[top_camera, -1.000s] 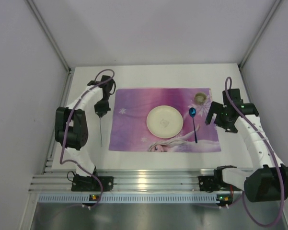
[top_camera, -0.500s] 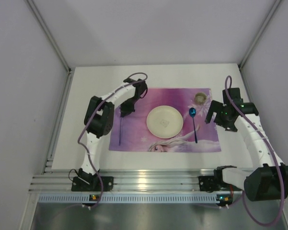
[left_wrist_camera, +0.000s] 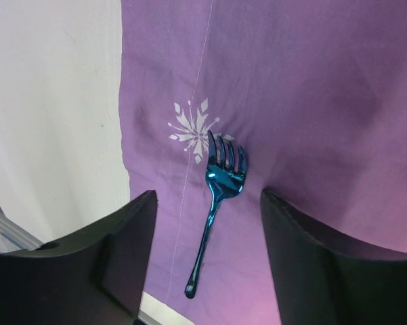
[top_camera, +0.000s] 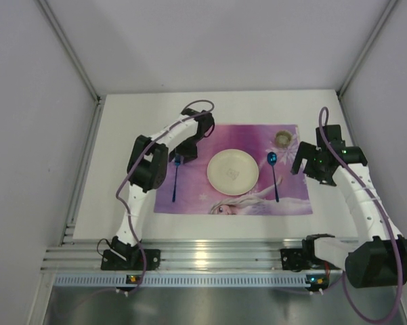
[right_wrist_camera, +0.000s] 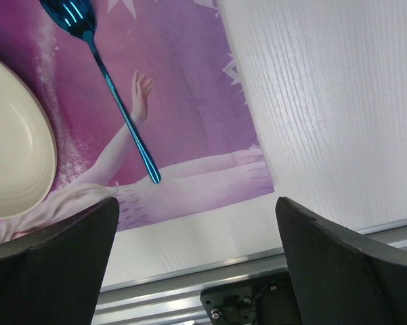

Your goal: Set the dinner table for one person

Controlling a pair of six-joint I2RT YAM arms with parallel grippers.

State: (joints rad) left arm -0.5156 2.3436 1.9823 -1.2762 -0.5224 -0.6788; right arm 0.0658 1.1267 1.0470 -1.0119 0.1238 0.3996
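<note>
A shiny blue fork (left_wrist_camera: 216, 203) lies flat on the left part of the purple placemat (left_wrist_camera: 311, 101), tines pointing away. My left gripper (left_wrist_camera: 208, 203) stands open just above it, with a dark finger on each side and neither touching it. From above, the fork (top_camera: 176, 177) lies left of the cream plate (top_camera: 233, 170), with the left gripper (top_camera: 184, 152) over its tines. A blue spoon (top_camera: 274, 175) lies right of the plate. My right gripper (top_camera: 299, 164) hovers open and empty by the placemat's right edge. The white dinner table (top_camera: 122, 135) carries it all.
A small cup (top_camera: 282, 138) stands at the placemat's far right corner. In the right wrist view the spoon (right_wrist_camera: 112, 88) and plate (right_wrist_camera: 13, 142) lie to the left, with white tabletop (right_wrist_camera: 325, 101) on the right. The aluminium rail (top_camera: 203, 257) runs along the near edge.
My left arm swung right from the bare table onto the placemat with the fork, then opened; the fork now lies free on the mat. The right arm barely moved.
</note>
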